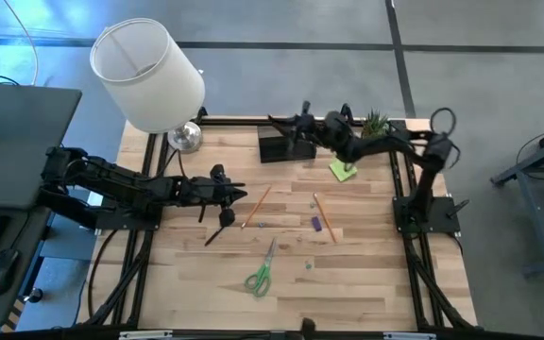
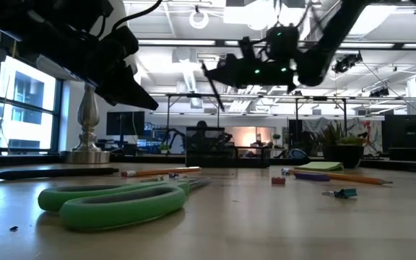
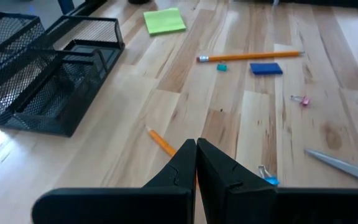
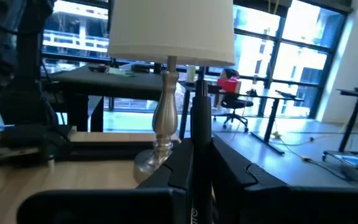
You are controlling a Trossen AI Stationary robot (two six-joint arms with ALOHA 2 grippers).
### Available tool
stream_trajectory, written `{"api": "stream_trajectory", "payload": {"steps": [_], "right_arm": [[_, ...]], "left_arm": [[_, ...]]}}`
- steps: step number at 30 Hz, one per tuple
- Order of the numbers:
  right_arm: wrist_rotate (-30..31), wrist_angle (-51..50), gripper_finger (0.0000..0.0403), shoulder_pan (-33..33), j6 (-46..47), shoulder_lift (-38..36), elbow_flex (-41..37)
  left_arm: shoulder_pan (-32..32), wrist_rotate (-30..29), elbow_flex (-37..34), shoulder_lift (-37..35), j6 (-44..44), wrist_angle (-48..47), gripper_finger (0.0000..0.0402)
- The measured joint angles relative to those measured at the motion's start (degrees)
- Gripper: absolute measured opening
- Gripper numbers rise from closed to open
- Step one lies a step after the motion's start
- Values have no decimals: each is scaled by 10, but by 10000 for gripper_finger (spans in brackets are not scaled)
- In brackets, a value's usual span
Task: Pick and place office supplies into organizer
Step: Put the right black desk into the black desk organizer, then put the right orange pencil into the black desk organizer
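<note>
Fingers of my right gripper (image 4: 201, 165) clench a dark pen (image 4: 200, 124) above the organizer (image 1: 286, 147); its wrist view shows that grip. Left gripper (image 3: 196, 163) pinched together, holding nothing, over an orange pencil (image 3: 161, 142). Low view adds scissors (image 2: 114, 200).

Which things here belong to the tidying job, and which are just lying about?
Job:
organizer
pen in the right hand
pencils
scissors
sticky notes
purple block

Lying about:
lamp
potted plant
</note>
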Motion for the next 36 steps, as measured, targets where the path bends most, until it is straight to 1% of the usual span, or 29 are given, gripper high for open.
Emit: {"api": "stream_trajectory", "payload": {"steps": [6, 9, 17, 23, 26, 30, 36], "right_arm": [[-58, -63, 23, -21, 1, 73, 107], [-66, -94, 19, -28, 11, 96, 134], [-57, -139, 38, -43, -13, 106, 142], [-56, -183, 39, -53, -4, 106, 142], [-56, -201, 46, -57, -4, 106, 142], [-56, -214, 66, -59, 0, 106, 142], [-56, -214, 112, -54, 14, 106, 142]], "left_arm": [[0, 5, 0, 0, 0, 2, 1], [0, 16, 0, 0, 0, 2, 1], [0, 21, 0, 4, -2, -2, 1], [0, 21, 0, 4, -2, -2, 1], [0, 21, 0, 4, -2, -2, 1], [0, 21, 0, 4, -2, -2, 1], [0, 21, 0, 4, -2, -2, 1]]}}
